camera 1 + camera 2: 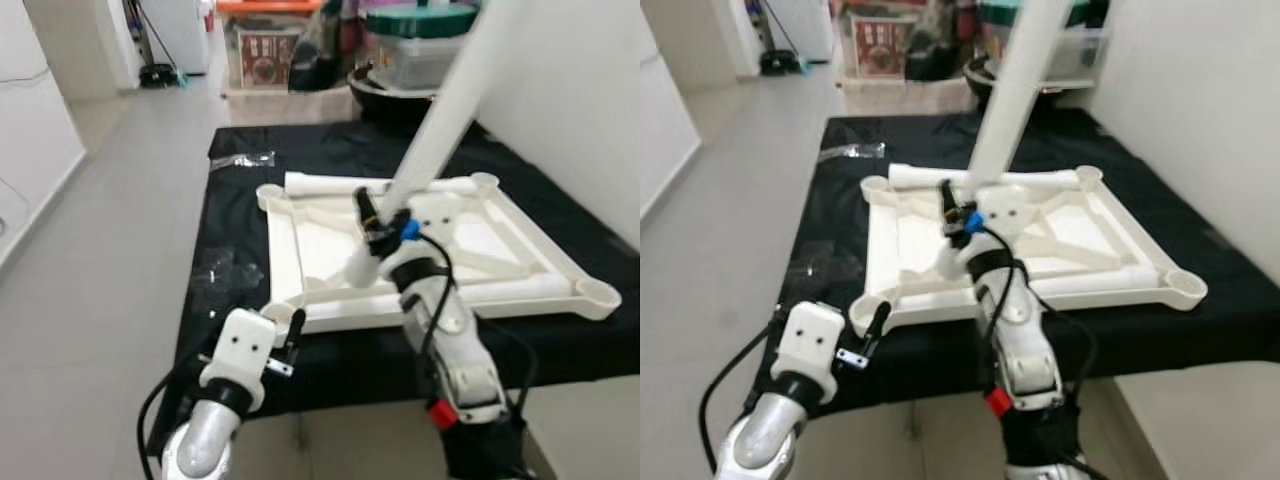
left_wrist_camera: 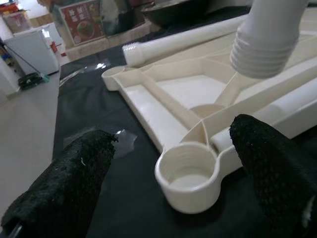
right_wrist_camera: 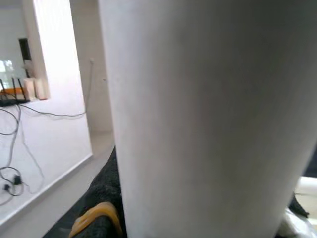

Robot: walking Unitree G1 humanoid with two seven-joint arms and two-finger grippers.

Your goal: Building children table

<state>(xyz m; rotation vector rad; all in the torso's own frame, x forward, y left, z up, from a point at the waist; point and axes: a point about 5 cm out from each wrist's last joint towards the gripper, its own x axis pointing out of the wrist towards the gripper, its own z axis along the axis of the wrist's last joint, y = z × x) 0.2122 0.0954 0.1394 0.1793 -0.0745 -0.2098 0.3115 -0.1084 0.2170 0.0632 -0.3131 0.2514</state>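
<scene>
right gripper (image 1: pixel 372 222) clamped on leg (image 1: pixel 440 115) | left gripper (image 2: pixel 173 163) apart, wrist view shows threaded socket (image 2: pixel 187 173) | tabletop (image 1: pixel 300 262) upside-down on desk (image 1: pixel 230 215)

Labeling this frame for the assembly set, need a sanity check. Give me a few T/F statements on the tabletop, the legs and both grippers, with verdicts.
1. The right gripper holds a white leg tilted above the tabletop. True.
2. The tabletop lies on a red cloth. False: the cloth is black.
3. The left gripper is shut on a leg. False: it is open and holds nothing, its fingers either side of the near corner socket.
4. A second leg lies along the tabletop's far edge. True.
5. The near corner socket already has a leg in it. False: it is empty.
</scene>
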